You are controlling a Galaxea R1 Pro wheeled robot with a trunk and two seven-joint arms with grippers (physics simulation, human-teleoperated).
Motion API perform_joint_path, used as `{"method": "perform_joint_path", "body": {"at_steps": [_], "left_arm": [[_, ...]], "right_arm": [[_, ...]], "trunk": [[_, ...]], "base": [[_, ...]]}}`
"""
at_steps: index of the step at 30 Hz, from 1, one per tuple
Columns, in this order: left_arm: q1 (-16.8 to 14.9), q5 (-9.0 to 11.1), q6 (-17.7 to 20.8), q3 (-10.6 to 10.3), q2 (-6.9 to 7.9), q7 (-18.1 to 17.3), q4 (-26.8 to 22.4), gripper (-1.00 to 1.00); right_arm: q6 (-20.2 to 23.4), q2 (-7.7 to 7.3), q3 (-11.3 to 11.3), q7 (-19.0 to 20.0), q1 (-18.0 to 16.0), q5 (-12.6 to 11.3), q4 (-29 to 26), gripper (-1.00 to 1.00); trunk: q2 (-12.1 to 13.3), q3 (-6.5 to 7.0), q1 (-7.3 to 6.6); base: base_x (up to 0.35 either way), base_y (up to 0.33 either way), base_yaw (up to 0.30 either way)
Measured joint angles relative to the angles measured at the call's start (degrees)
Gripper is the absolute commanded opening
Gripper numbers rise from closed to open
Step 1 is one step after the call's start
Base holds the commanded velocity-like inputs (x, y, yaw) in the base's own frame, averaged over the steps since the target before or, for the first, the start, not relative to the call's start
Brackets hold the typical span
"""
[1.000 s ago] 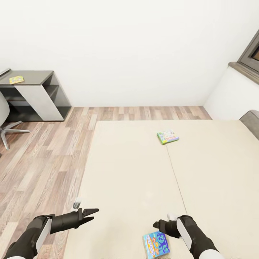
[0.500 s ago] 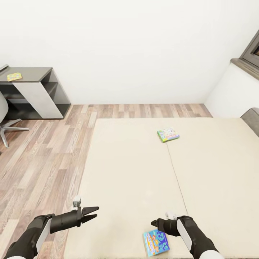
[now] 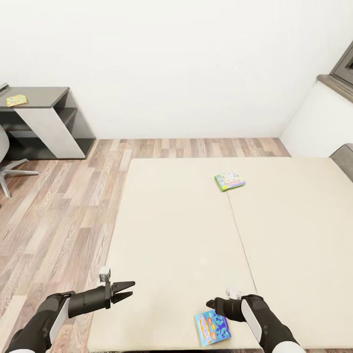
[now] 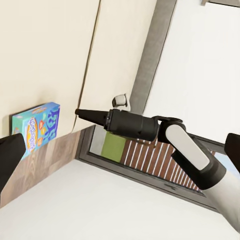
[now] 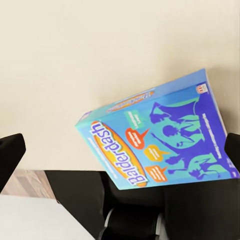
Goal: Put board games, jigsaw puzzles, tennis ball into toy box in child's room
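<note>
A light blue board game (image 3: 212, 328) lies flat near the front edge of the bed (image 3: 181, 230); the right wrist view shows its "Balderdash" cover (image 5: 160, 140). My right gripper (image 3: 211, 304) hovers open just above and behind it, its fingertips (image 5: 10, 155) spread wide either side of the box. A second board game (image 3: 229, 180), green-edged with a white cover, rests farther back on the mattress. My left gripper (image 3: 126, 290) is open and holds nothing, over the bed's left front corner. In the left wrist view the blue box (image 4: 37, 125) and the right gripper (image 4: 82, 113) appear.
A low dark grey desk (image 3: 46, 93) with a white panel stands at the back left, a small yellowish flat item (image 3: 16, 100) on it. A chair (image 3: 7, 166) stands beside it. Wood-plank floor (image 3: 59, 215) runs left of the bed. A grey headboard (image 3: 344, 158) is at right.
The whole picture has shifted as the camera moved: desk, bed and games sit higher in frame and the bed's front edge shows. Both grippers keep their poses.
</note>
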Motion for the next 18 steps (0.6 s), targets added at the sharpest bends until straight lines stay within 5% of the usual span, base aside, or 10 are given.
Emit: {"method": "perform_joint_path", "body": {"at_steps": [18], "left_arm": [[0.00,-0.01,0.00,0.00,0.00,-0.02,0.00,1.00]], "right_arm": [[-0.06,-0.01,0.13,0.00,0.00,0.00,0.00,1.00]], "trunk": [[0.00,-1.47,0.00]], "base": [[0.000,0.000,0.000]]}}
